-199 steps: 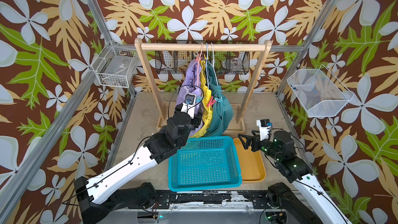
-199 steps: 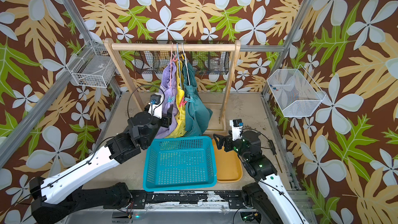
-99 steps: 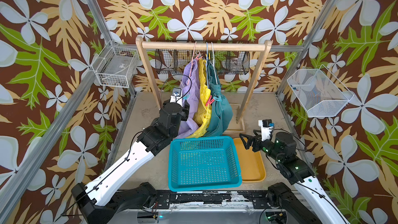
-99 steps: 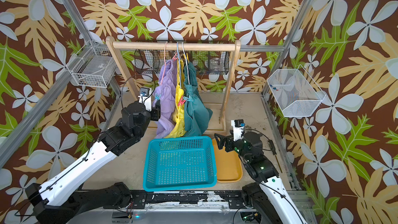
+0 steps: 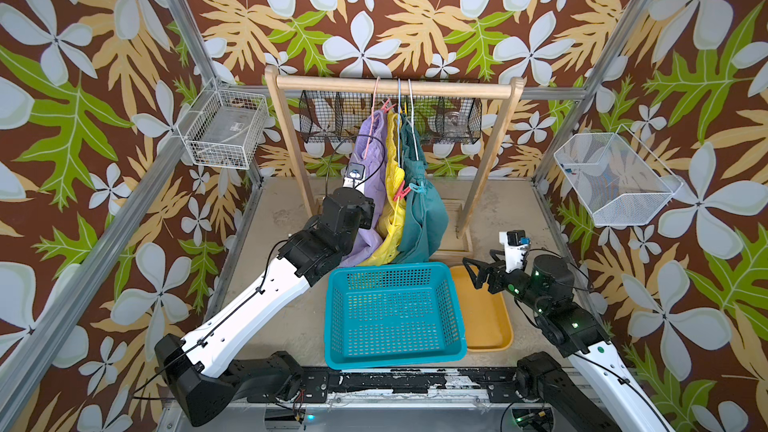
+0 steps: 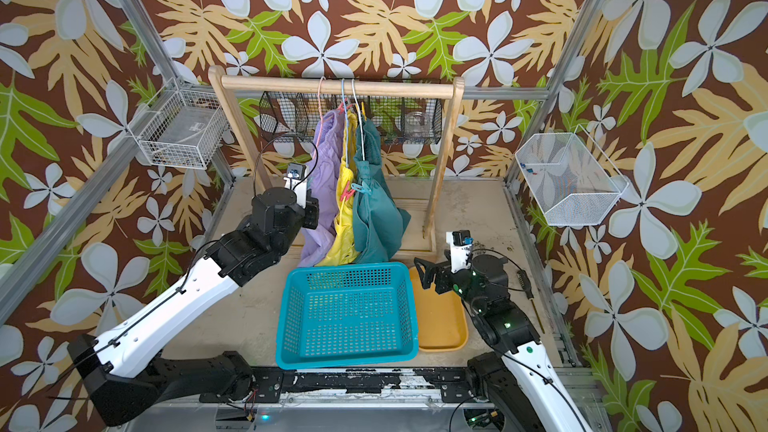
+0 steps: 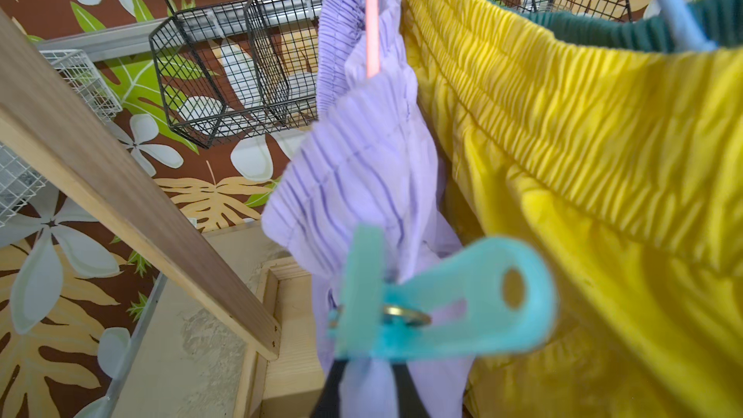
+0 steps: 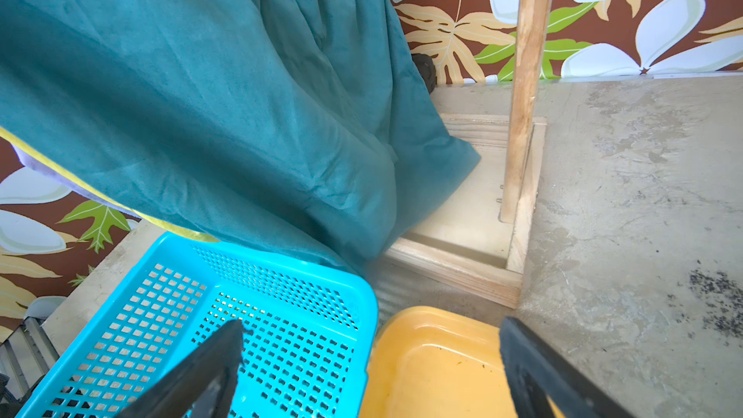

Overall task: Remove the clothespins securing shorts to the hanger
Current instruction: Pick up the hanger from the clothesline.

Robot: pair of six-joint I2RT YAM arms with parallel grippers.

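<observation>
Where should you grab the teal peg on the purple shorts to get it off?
Pinch the peg by its two tails: the long one with the round hole and the shorter one. They splay in a V from the spring ring, so squeezing them should open the end biting the purple shorts. Come from the tail side, off the cloth.

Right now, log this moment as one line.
left gripper: shut at teal clothespin on lilac shorts | right gripper: open by orange tray | pink clothespin: on yellow shorts
</observation>
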